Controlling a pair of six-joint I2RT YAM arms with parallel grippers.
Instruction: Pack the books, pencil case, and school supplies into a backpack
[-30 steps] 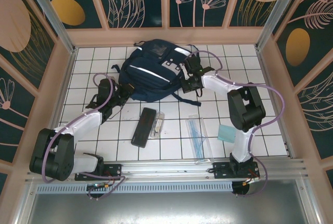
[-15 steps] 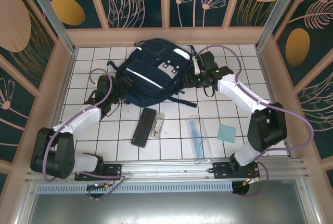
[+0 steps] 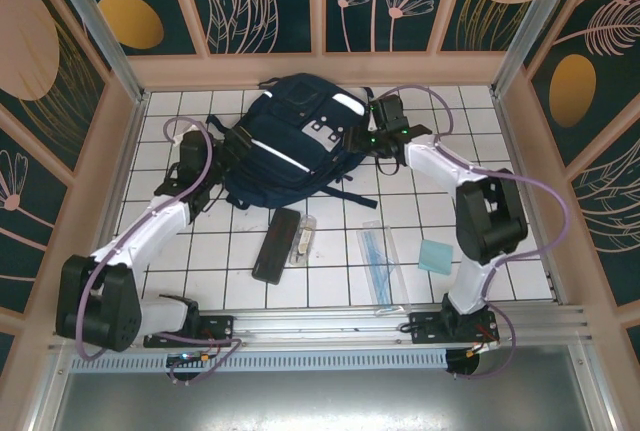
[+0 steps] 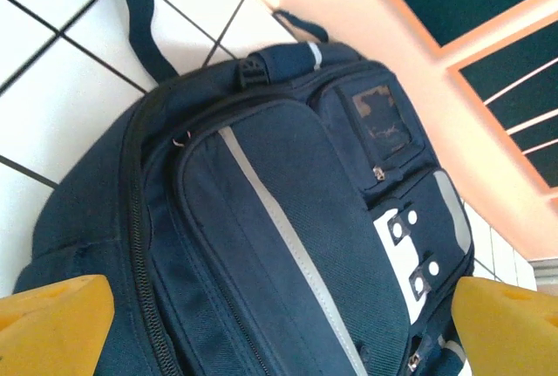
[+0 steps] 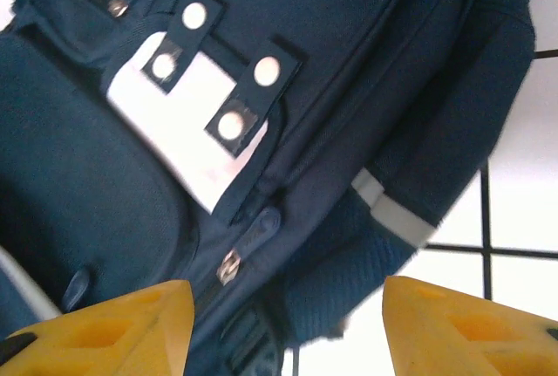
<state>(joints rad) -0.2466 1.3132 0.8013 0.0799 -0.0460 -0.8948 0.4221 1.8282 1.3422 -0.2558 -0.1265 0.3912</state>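
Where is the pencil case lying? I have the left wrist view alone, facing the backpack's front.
Observer: The pencil case lies flat on the tiles, nearer the arm bases than the backpack and apart from it.
Operator: Where's the right gripper?
Observer: The right gripper is at the backpack's right side, jaws open, with a zipper pull just ahead of them.
Operator: What lies near the right arm's base?
Observer: The teal pad, with the clear ruler set to its left.
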